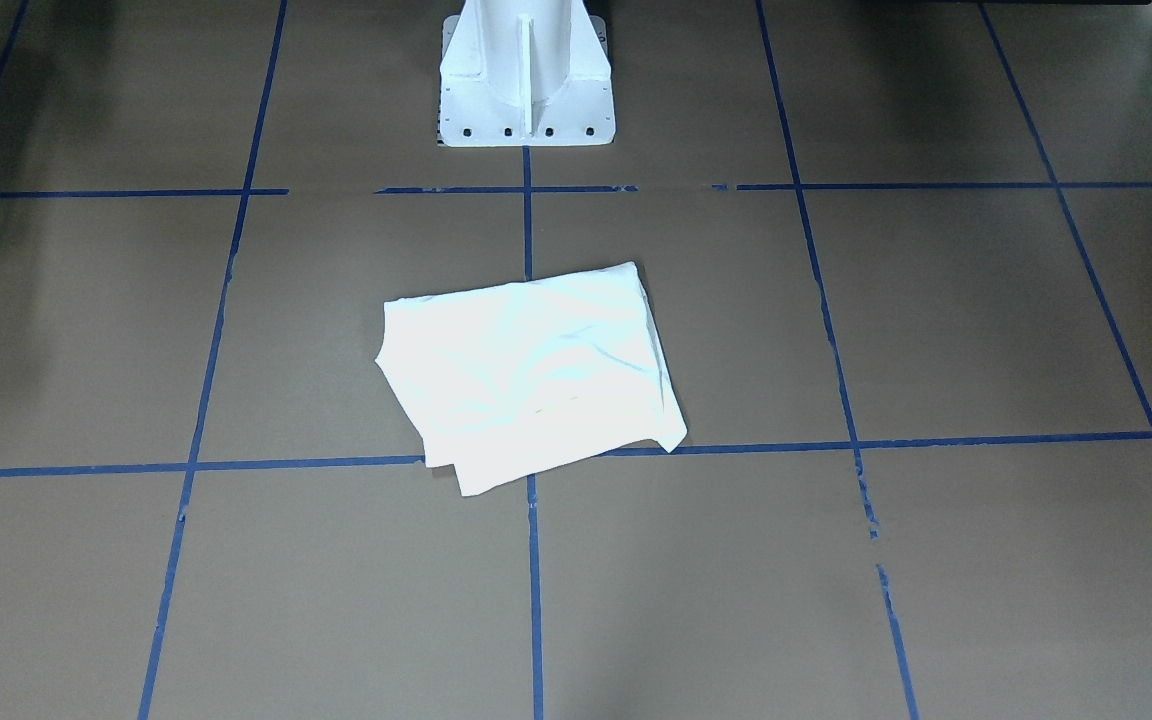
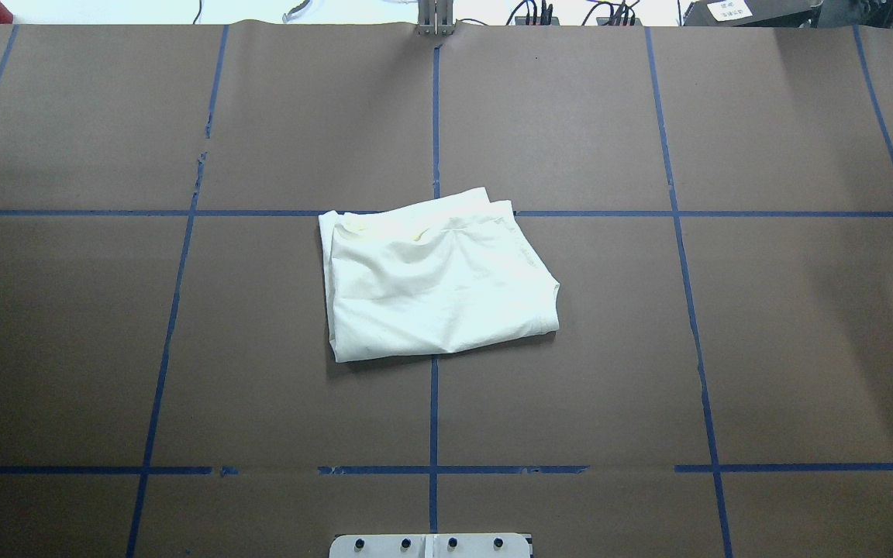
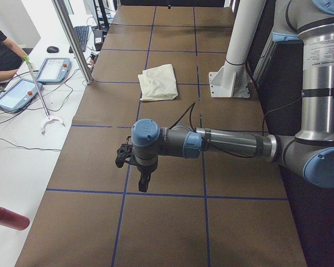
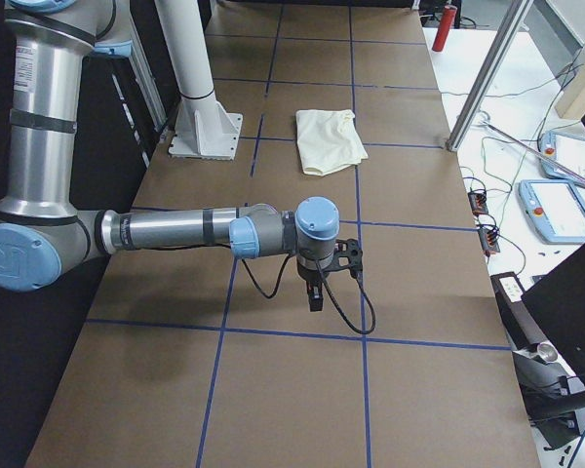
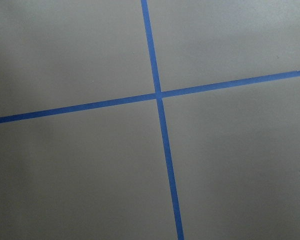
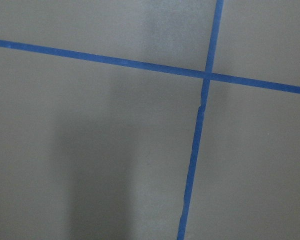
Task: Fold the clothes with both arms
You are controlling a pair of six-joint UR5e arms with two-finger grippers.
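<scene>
If looking for T-shirt (image 1: 531, 375) (image 2: 435, 279) (image 3: 157, 82) (image 4: 330, 139): folded into rough rectangle, plain side up, flat on worktop (image 2: 803, 349) in front of pedestal (image 1: 526, 80) (image 3: 229, 83) (image 4: 203, 132), apart from it, skewed to tape grid (image 2: 434, 411). Left pincer (image 3: 143, 185): well out to pedestal's side, above worktop, pointing down; can't tell if spread or pressed together. Right pincer (image 4: 315, 297): same, opposite side of pedestal.

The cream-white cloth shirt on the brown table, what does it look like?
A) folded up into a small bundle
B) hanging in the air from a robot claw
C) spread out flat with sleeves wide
A: the cream-white cloth shirt lies folded in a layered bundle on the brown table.
</scene>
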